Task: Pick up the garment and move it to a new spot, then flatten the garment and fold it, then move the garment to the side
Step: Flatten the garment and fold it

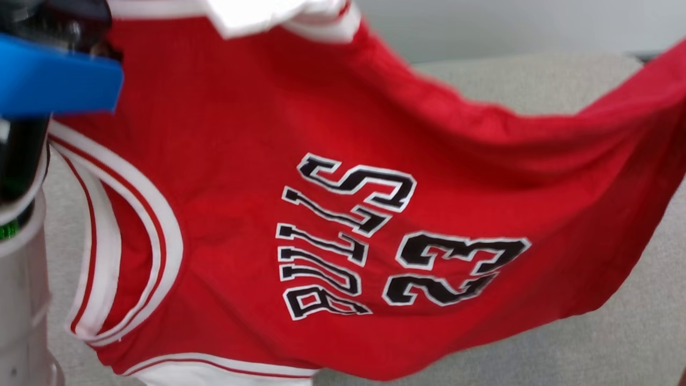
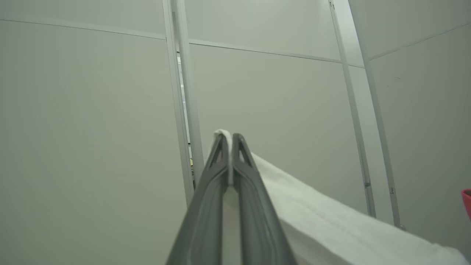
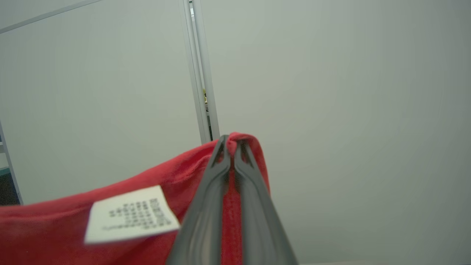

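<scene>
While the large red sleeveless jersey (image 1: 343,161) with white trim and black lettering hangs in the air, it spans the head view from 10 o'clock to 3 o'clock, sagging in a shallow dip between its two held ends. Its lower edge runs out of frame at 6 o'clock, so I cannot tell whether it touches anything there.

The main risk, as I judge it, is a slip. Each hold takes only a thin pinch of cloth, and a sharp pull apart could drag an edge free and drop that half in a heap. A lopsided lowering could also lay the front down creased.

Below and behind the jersey, the pale beige woven surface (image 1: 536,80) shows at 2 o'clock and 5 o'clock. Grey-white panel walls (image 2: 92,129) with slim metal uprights (image 2: 184,92) close the room.

A blue housing (image 1: 59,75) sits at 10 o'clock in the head view. The left tool (image 2: 228,138) is clamped on a white hem, and the right tool (image 3: 230,141) is clamped on a fold of red fabric. A white care label (image 3: 130,213) lies at 8 o'clock from that pinch.
</scene>
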Robot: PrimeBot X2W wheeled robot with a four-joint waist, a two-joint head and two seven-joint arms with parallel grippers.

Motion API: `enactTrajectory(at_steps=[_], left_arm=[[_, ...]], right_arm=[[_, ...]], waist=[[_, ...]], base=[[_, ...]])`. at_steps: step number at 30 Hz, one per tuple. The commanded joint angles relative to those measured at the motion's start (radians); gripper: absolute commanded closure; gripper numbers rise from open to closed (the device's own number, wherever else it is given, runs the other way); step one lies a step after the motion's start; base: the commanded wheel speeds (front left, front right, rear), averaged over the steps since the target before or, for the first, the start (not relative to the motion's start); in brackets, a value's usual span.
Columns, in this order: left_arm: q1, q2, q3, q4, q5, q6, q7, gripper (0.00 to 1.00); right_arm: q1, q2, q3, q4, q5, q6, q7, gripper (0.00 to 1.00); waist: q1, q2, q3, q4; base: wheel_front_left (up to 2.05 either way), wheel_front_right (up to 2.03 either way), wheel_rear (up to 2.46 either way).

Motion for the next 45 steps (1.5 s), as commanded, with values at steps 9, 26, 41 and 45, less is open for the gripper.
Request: enactTrajectory(at_steps=[9, 26, 41, 45], left_arm=[[-0.301, 0.069, -0.072, 0.275, 0.094, -0.033, -0.049, 1.0], [-0.593, -0.05, -0.182, 0.766, 0.119, -0.039, -0.388, 1.0], [-0.176, -0.045, -0.175, 0.773, -0.063, -0.042, -0.617, 1.0], [-0.012, -0.031, -0.108, 0.668, -0.107, -0.042, -0.636, 1.0]], right_arm=[[-0.396, -0.03, 0.011, 0.322, -0.131, 0.0, -0.01, 1.0], [-0.89, 0.0, 0.005, 0.979, -0.513, 0.0, -0.232, 1.0], [-0.785, -0.001, 0.003, 1.439, -0.415, 0.0, -0.566, 1.0], [-0.734, -0.001, 0.077, 1.448, -0.306, 0.0, -0.619, 1.0]], waist=[[0.0, 0.0, 0.212, -0.003], [0.0, 0.0, 0.408, 0.092], [0.0, 0.0, 0.441, 0.098], [0.0, 0.0, 0.409, 0.076]], base=[[0.0, 0.0, 0.0], [0.0, 0.0, 0.0], [0.0, 0.0, 0.0], [0.0, 0.0, 0.0]])
